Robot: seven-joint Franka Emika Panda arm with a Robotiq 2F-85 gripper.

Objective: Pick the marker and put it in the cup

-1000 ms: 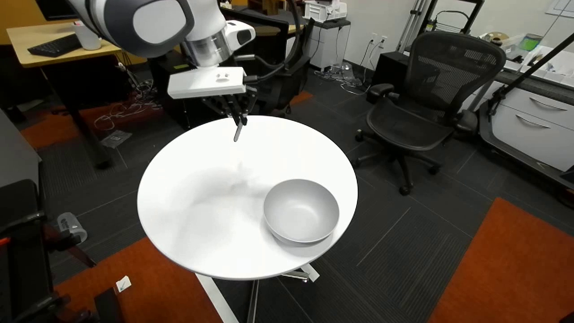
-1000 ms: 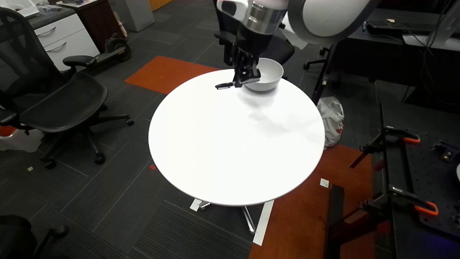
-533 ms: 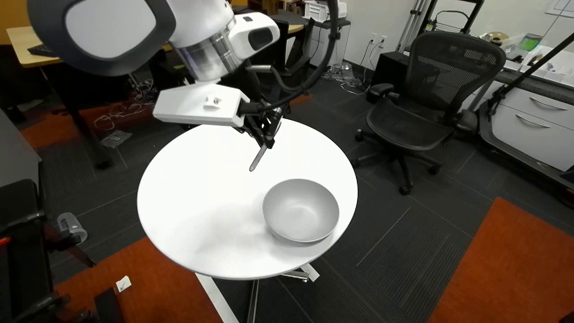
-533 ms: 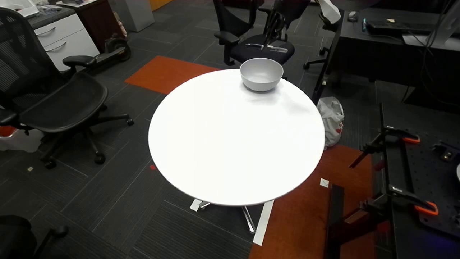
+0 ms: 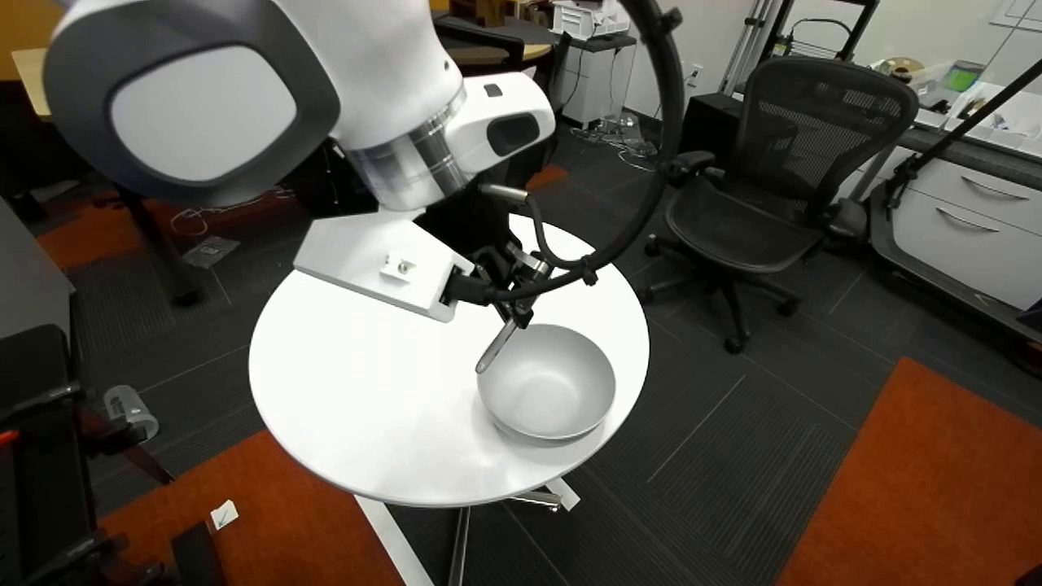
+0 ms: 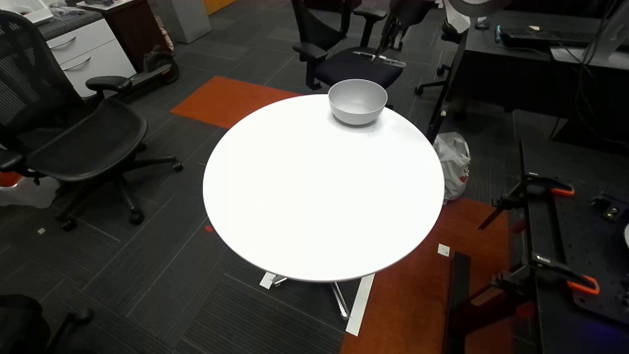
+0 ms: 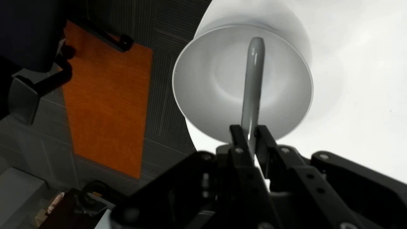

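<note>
My gripper is shut on the marker, a thin stick that looks grey at the end showing. In the wrist view the gripper pinches the marker between its fingertips, with a long end pointing out over the cup. The cup, a wide grey bowl, stands upright on the table in both exterior views. In an exterior view the gripper and the marker appear above and behind the cup's rim. No contact between marker and cup shows.
The cup stands near the edge of the round white table, which also shows in the other view. A black office chair is behind the table there. A mesh chair stands off to the side.
My gripper, still holding the marker, has moved across the table to the cup's far side and over its rim in an exterior view. The cup has not moved.
</note>
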